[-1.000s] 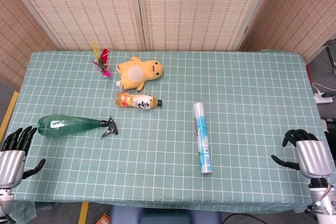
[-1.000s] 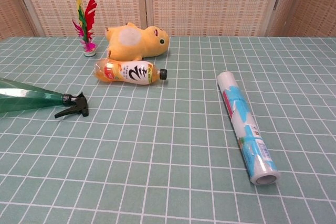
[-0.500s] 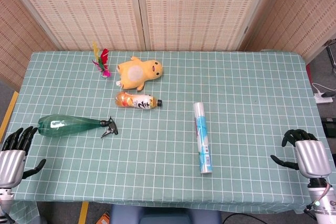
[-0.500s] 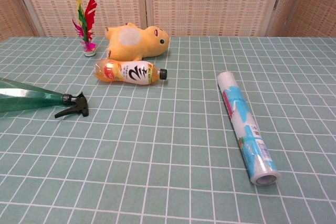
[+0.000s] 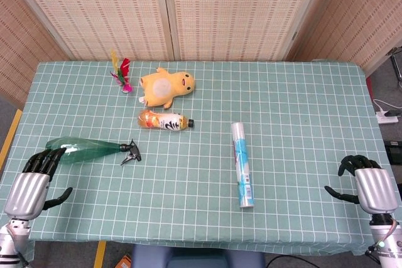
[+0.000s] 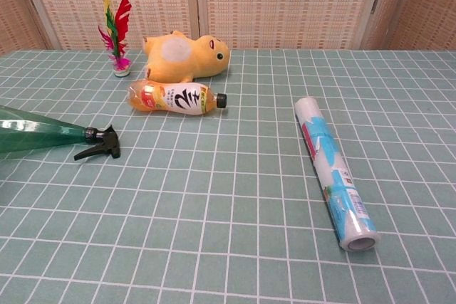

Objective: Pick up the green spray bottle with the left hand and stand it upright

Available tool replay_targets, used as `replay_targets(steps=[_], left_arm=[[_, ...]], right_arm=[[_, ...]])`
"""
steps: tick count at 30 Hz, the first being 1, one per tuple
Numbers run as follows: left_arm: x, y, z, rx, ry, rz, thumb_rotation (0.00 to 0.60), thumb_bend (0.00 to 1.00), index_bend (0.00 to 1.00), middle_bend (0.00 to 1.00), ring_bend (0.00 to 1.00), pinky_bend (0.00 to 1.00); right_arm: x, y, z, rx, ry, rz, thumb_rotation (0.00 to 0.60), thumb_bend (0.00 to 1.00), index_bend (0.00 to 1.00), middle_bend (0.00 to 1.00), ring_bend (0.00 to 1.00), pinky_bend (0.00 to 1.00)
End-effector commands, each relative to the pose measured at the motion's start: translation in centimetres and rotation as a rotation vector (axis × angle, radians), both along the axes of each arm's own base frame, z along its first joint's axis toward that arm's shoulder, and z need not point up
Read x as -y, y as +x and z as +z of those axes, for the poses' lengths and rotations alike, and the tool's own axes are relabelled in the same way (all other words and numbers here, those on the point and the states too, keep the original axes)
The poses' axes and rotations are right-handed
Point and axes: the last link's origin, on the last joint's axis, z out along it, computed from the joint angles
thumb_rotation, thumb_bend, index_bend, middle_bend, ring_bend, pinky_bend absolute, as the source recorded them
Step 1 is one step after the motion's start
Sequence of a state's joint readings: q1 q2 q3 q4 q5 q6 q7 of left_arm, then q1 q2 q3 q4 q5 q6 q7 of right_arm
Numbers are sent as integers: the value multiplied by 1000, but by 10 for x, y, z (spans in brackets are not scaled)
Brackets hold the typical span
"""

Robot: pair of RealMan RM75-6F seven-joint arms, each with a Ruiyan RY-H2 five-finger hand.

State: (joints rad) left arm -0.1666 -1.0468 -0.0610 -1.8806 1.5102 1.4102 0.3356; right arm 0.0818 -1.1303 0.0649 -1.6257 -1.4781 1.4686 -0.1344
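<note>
Approach step. The green spray bottle [image 5: 85,150] lies on its side at the left of the frame, nozzle pointing right. My left hand [image 5: 31,186], fingers apart and holding nothing, sits just below its base. Next, I judge, I must wrap the body. My right hand [image 5: 367,186], fingers loosely curled and holding nothing, rests lower right.

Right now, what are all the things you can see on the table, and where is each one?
Green plastic spray bottle: one, green with black trigger, lying on its side, table's left.
Orange drink bottle: one, orange with black cap, lying down, left of centre.
Yellow plush toy: one, yellow, behind the drink bottle.
Feather shuttlecock: one, red, yellow and green, far left, standing.
White and blue roll: one, lying right of centre.
Checked tablecloth: one, pale green.
Left robot hand: one, silver and black, open, near the spray bottle's base.
Right robot hand: one, open, table's right edge.
</note>
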Motion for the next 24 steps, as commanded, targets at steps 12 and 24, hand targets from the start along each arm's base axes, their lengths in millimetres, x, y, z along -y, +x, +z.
replay_targets(steps=[12, 24], left_arm=[[-69, 75, -94, -372, -191, 24, 600, 230, 0, 96, 78, 141], [-124, 68, -120, -452, -103, 148, 600, 234, 32, 113, 99, 160]], right_arm=[[0, -1, 1, 13, 7, 5, 600, 19, 583, 379, 300, 405], [1, -1, 2, 17, 20, 2, 600, 19, 583, 380, 300, 405]])
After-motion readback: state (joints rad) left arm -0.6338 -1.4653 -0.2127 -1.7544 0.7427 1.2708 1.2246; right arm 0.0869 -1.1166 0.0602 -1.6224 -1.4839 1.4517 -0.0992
